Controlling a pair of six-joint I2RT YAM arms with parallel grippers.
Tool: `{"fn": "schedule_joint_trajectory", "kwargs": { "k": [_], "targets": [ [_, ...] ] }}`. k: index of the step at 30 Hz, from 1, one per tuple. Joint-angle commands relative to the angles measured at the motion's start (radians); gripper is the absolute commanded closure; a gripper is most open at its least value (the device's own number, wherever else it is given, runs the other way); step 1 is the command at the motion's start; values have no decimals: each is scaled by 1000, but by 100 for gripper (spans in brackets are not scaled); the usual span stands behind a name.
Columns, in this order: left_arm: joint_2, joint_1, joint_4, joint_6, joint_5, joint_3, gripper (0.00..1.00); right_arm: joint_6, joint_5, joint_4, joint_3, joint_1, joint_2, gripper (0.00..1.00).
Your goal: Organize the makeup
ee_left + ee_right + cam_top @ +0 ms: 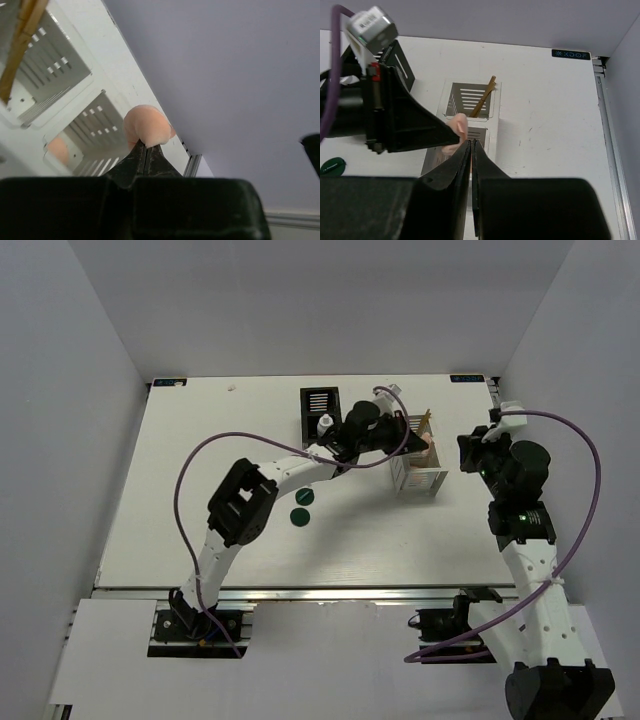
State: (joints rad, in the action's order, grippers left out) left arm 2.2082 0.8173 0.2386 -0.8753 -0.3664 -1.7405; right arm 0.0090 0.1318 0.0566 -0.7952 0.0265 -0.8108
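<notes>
My left gripper (418, 446) (146, 145) is shut on a peach round puff (145, 124), holding it over the white slotted organizer (421, 481). A second peach puff (57, 149) lies in one of its compartments. Two tan sticks (425, 424) (17, 45) lean in the far compartment. My right gripper (463, 452) (471, 143) is shut and empty just right of the organizer, facing the held puff (458, 127). Two dark green discs (304, 497) (299, 517) lie on the table to the left. A small white bottle (325, 425) stands by the black organizer (321, 404).
The left arm reaches across the table's middle, its purple cable looping above it. The table's right edge rail (607, 125) is close beside my right gripper. One green disc (332, 166) shows at the left in the right wrist view.
</notes>
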Motion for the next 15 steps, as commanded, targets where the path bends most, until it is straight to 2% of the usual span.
{"fn": "schedule_joint_trajectory", "kwargs": {
  "k": [1, 5, 6, 9, 10, 11, 15],
  "targets": [
    [20, 19, 9, 19, -19, -126, 100, 28, -12, -6, 5, -16, 33, 91],
    [45, 19, -57, 47, 41, -140, 91, 31, -8, 2, 19, -16, 47, 91],
    [47, 20, -70, 55, 49, -139, 79, 32, -8, 2, 22, -16, 48, 91],
    [45, 19, -113, 73, 60, -131, 67, 36, 3, -1, 30, -16, 48, 91],
    [45, 19, -119, 78, 66, -137, 56, 37, 9, -3, 31, -14, 45, 90],
    [44, 20, -127, 81, 72, -142, 52, 37, 14, -4, 33, -14, 45, 90],
    [56, 20, -173, 96, 86, -174, 46, 40, 26, -8, 31, -43, 35, 90]
  ]
}}
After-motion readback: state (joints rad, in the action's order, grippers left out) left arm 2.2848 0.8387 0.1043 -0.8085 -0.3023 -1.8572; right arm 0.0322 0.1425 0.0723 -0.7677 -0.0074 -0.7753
